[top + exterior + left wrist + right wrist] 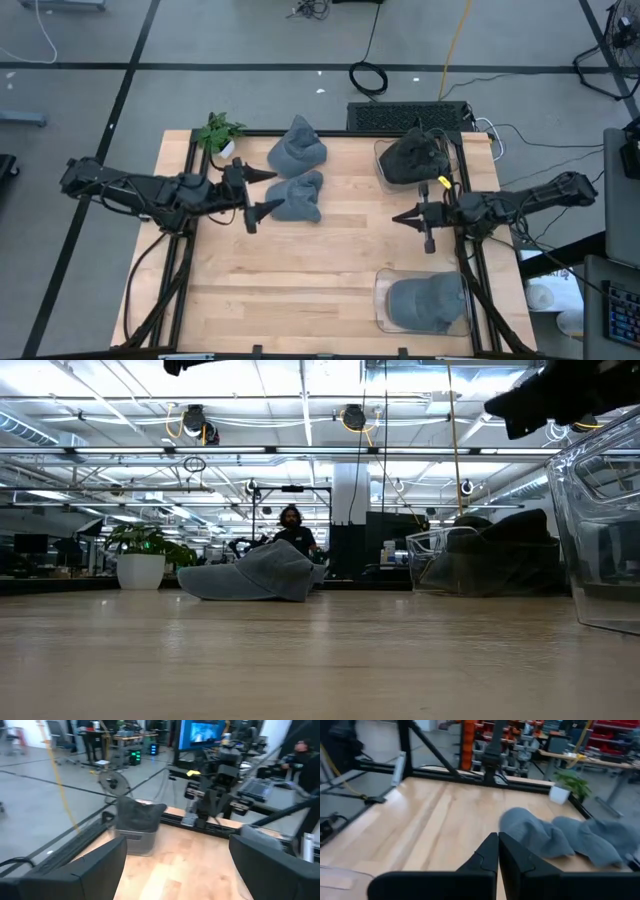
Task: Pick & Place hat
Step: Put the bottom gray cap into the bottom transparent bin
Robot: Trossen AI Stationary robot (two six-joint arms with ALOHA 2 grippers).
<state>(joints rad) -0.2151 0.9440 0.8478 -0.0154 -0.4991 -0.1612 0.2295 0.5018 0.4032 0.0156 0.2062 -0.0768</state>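
Near bin: your clear bin (380,300) holds a grey cap (425,303).
Right gripper (409,216): fingers pressed together, empty.
Left gripper (262,192): spread wide, your grey hat (296,197) just ahead.

Soft matt grey cloth hats (296,197), smooth pale wooden table (300,280), clear glossy plastic bins (385,310).

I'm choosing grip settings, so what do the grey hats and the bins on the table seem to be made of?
The two loose grey hats look like soft matte fabric: they slump and crease. The near bin and far bin look like clear, glossy rigid plastic, since the hats inside show through their walls.
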